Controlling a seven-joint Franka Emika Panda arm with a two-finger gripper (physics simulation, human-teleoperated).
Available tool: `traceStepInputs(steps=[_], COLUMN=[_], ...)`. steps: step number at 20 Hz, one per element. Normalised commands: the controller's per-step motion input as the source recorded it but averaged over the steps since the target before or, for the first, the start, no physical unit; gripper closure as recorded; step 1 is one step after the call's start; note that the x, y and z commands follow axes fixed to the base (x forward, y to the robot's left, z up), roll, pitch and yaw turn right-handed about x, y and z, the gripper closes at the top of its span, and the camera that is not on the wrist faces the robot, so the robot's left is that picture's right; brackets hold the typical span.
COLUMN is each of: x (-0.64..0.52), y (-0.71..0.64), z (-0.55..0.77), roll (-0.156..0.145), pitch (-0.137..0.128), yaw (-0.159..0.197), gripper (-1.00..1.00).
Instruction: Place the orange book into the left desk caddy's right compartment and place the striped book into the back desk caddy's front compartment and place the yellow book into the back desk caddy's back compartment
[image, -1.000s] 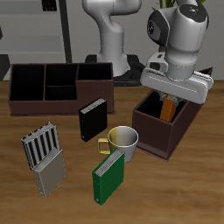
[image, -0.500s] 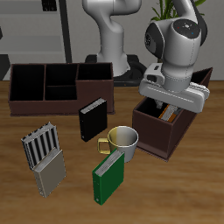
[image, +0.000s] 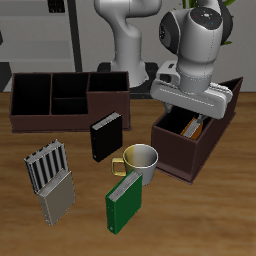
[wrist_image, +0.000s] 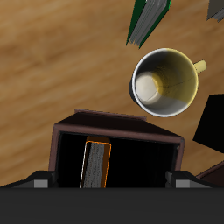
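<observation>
Two dark caddies sit on the wooden desk (image: 30, 225). The left desk caddy (image: 178, 150), at the right of the exterior frame, holds the orange book (image: 195, 129), standing on edge in the compartment nearest the robot's wrist; only a sliver of orange shows there past the arm. The back desk caddy (image: 60, 100), in the upper left of that frame, shows dark compartments with nothing visible inside.

Loose on the desk lie the striped book (image: 50, 180) in the lower left, a black book (image: 105, 136) just in front of the back caddy, a green book (image: 124, 201) low in the middle, and a pale mug (image: 141, 163) between the green book and the left caddy. I cannot pick out a yellow book in either view.

From the wrist view the orange book (wrist_image: 95, 164) shows plainly, its grey edge rimmed in orange, alone inside the caddy (wrist_image: 118, 131), with the mug (wrist_image: 165, 81), seen from above, just outside the caddy's wall.

The end effector (image: 192, 95) hangs over the left caddy, its fingers spread apart with nothing between them.
</observation>
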Motion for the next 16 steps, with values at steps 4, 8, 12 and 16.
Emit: traceStepInputs(steps=[4,8,12,16], x=[-0.19,-0.17,0.05,0.01], y=[-0.5,-0.48,-0.8,-0.77], z=[0.6,0.41,0.22,0.13], roll=[-0.012,0.03,0.01,0.001], pitch=[-0.088,-0.026,-0.007,-0.008], yaw=[0.08,0.132,0.184,0.071], gripper=[-1.0,-1.0,-1.0,-1.0])
